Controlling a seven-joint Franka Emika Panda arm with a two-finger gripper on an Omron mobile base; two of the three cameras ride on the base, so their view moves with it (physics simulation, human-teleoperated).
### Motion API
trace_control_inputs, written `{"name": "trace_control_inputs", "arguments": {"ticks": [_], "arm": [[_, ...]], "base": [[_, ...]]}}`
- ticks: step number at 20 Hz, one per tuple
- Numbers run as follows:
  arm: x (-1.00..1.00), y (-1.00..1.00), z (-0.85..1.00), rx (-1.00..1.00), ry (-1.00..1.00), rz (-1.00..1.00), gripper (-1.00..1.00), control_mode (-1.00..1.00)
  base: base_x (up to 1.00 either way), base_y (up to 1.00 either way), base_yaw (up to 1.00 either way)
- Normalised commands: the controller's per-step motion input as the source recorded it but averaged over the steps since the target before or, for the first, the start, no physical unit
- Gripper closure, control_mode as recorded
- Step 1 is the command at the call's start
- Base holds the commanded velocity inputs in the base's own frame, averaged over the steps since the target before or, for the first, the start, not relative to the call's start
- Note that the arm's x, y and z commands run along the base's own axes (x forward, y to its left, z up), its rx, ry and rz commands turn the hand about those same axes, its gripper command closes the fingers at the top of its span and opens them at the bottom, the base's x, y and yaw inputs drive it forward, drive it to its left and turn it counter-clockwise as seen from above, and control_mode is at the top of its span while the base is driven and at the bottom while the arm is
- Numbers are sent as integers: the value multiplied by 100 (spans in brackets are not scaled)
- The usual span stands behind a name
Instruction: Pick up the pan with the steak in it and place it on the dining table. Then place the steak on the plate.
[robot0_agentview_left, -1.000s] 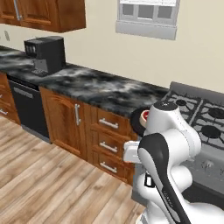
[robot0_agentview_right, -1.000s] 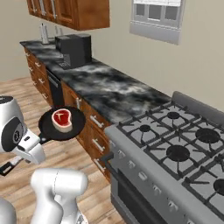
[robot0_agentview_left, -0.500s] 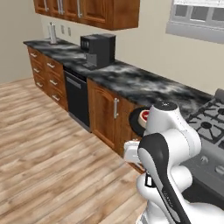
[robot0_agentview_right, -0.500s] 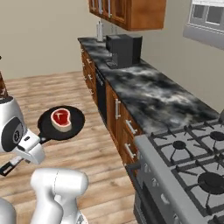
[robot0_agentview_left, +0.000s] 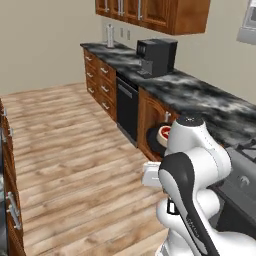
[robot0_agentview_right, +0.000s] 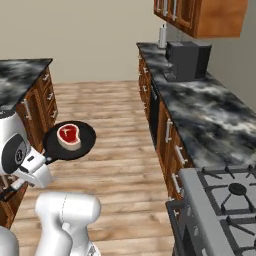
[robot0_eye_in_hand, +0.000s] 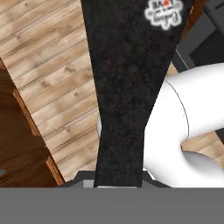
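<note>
While aloft over wood floor, steak (robot0_agentview_right: 69, 136) in pan (robot0_agentview_right: 70, 142), handle in gripper (robot0_eye_in_hand: 118, 183).

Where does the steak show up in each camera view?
Left base view: steak mid-right, peeking past the arm's shoulder.
Right base view: steak left of centre, lying in the pan.
Hand view: the steak can't be made out.
Shared landmark: black coffee machine.

Even, shadowless rendered light; coarse, slightly soft.
</note>
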Motion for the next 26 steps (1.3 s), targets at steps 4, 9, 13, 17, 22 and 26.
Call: {"name": "trace_control_inputs", "arguments": {"ticks": [4,9,13,17,22,26], "arm": [[0,0,0,0,0,0,100,100],[0,0,0,0,0,0,100,100],[0,0,0,0,0,0,100,100],[0,0,0,0,0,0,100,100],[0,0,0,0,0,0,100,100],[0,0,0,0,0,0,100,100]], "base": [[-19,-3,43],[-15,-5,47],[-11,0,49],[-10,0,50],[-10,0,49],[-11,0,49]]}}
